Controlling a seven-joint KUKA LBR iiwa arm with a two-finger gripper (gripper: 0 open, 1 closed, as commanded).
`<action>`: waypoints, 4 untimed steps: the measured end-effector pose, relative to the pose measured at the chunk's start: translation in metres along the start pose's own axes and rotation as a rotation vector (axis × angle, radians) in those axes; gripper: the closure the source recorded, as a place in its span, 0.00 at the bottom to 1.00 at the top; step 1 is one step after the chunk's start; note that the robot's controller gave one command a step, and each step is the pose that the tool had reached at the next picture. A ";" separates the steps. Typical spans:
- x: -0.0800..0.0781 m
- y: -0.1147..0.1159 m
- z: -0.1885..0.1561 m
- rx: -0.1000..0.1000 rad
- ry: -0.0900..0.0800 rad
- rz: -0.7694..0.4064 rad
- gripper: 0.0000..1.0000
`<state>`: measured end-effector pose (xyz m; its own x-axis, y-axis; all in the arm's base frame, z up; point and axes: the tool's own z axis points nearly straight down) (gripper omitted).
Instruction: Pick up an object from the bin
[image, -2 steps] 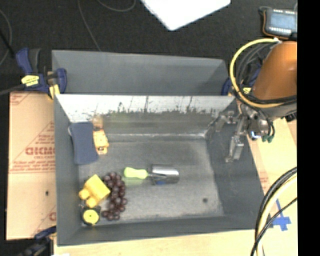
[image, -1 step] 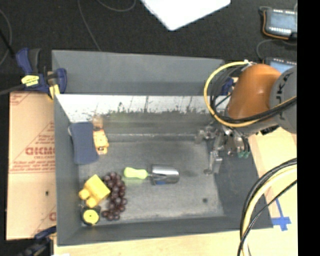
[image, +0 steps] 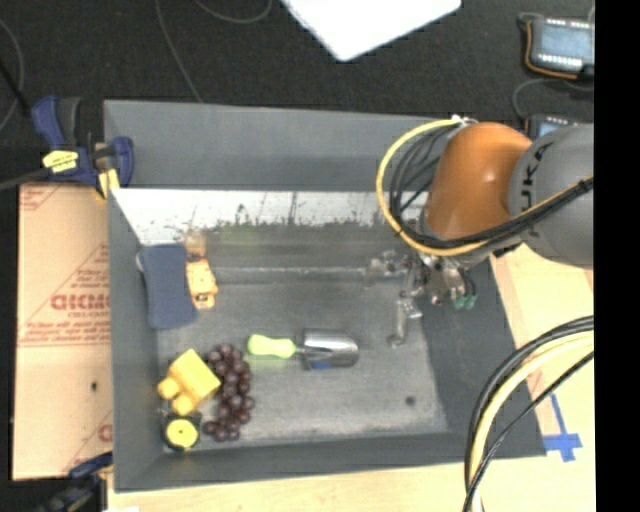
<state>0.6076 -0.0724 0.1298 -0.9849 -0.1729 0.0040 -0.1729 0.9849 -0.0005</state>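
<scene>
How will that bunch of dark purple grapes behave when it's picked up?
The grapes form a knobbly cluster of round beads, so a grip would likely slip between them. Held by one end, it would probably sag.

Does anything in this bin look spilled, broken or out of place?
Nothing stands out. The green-handled scoop lies flat mid-bin. The grapes, yellow block and round black-and-yellow object sit bunched in the near-left corner, and a blue cloth lies against the left wall. The gripper hangs right of the scoop, apart from it.

One blue cloth (image: 166, 287), one orange toy (image: 201, 283), one scoop (image: 305, 350), one grape bunch (image: 231, 392), one yellow block, one round black-and-yellow object
</scene>
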 end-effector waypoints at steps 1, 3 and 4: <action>0.006 0.045 -0.001 0.003 -0.014 0.057 0.00; 0.016 0.080 0.059 0.004 -0.018 0.026 1.00; 0.016 0.080 0.059 0.004 -0.018 0.026 1.00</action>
<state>0.5777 0.0039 0.0710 -0.9890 -0.1472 -0.0138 -0.1472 0.9891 -0.0040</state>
